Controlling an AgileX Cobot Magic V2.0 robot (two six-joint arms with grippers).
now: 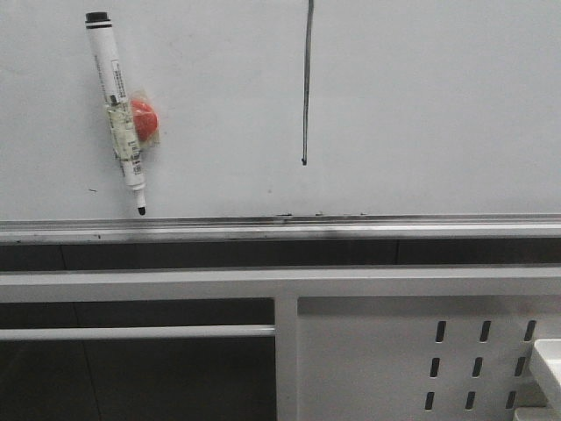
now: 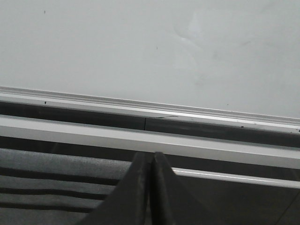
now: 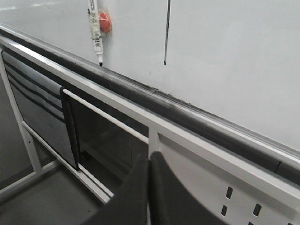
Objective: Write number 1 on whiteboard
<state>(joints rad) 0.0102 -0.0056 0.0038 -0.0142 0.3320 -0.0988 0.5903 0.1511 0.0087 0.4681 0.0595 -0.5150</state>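
The whiteboard (image 1: 421,105) fills the upper front view, with a silver ledge (image 1: 280,230) along its lower edge. The number 1 (image 1: 307,83) is a thin dark vertical stroke ending in a small dot; it also shows in the right wrist view (image 3: 167,33). A white marker pen (image 1: 118,110) with a black cap hangs on the board by a red magnet (image 1: 144,120), tip down. My left gripper (image 2: 151,157) is shut and empty below the ledge. My right gripper (image 3: 149,157) is shut and empty, away from the board. Neither gripper shows in the front view.
A white metal frame (image 1: 280,282) runs under the ledge, with a thin rail (image 1: 131,332) and a white perforated panel (image 1: 421,360) at the right. A white object's corner (image 1: 548,360) sits at the far right. A dark grey panel (image 3: 40,112) hangs lower left.
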